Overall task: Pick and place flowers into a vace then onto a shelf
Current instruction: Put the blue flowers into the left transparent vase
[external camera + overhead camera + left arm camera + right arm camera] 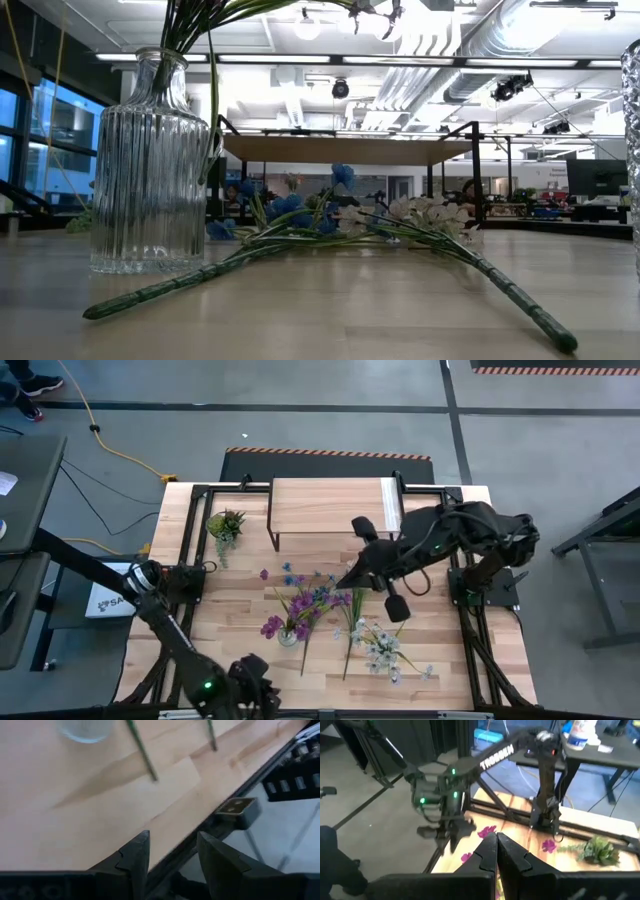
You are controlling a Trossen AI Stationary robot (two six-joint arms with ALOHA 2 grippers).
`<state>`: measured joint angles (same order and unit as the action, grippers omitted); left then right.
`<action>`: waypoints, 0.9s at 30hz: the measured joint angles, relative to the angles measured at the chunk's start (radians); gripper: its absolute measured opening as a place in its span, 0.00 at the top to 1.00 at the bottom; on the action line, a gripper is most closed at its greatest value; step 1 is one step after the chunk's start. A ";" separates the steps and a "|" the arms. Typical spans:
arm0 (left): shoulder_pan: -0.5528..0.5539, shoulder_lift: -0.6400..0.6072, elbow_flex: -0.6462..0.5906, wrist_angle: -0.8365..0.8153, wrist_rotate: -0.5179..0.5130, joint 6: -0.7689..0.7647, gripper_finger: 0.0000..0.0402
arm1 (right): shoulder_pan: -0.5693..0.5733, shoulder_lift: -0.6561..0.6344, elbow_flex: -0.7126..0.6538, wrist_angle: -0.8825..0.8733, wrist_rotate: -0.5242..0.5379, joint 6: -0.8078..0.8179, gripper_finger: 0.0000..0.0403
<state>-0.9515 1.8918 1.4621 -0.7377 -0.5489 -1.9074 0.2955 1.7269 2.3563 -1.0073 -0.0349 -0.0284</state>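
A ribbed glass vase (288,635) (150,160) stands on the table with purple flowers (298,607) in it. A blue spray (316,595) (290,205) and a white spray (380,647) (430,210) lie flat on the table beside it. The shelf (335,505) (345,150) stands at the far edge. My right gripper (347,577) (496,839) is shut, raised above the blue spray and pointing toward the table's left. My left gripper (255,685) (172,855) is open and empty over the table's near edge. My right gripper's fingers (487,851) are closed against each other. No stem shows between them, and I cannot tell whether they touch a flower.
A small green potted plant (225,523) (597,850) stands at the far left of the table. Two green stem ends (142,750) reach toward the near edge in front of my left gripper. Black frame rails (470,620) run along the table's sides.
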 joint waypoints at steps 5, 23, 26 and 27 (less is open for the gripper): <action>0.038 0.004 0.000 0.048 0.113 0.003 0.51 | 0.000 -0.031 -0.001 0.005 0.019 -0.026 1.00; 0.158 0.038 0.000 0.215 0.055 -0.170 0.51 | -0.008 -0.127 -0.001 -0.090 0.133 -0.211 1.00; 0.207 0.084 0.011 0.276 0.075 -0.157 0.51 | -0.008 -0.159 -0.001 -0.122 0.133 -0.272 1.00; 0.215 0.096 0.017 0.275 0.100 -0.157 0.51 | -0.008 -0.170 -0.001 -0.132 0.133 -0.280 1.00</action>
<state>-0.7361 1.9882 1.4791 -0.4631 -0.4491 -2.0647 0.2874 1.5569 2.3550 -1.1395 0.0982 -0.3085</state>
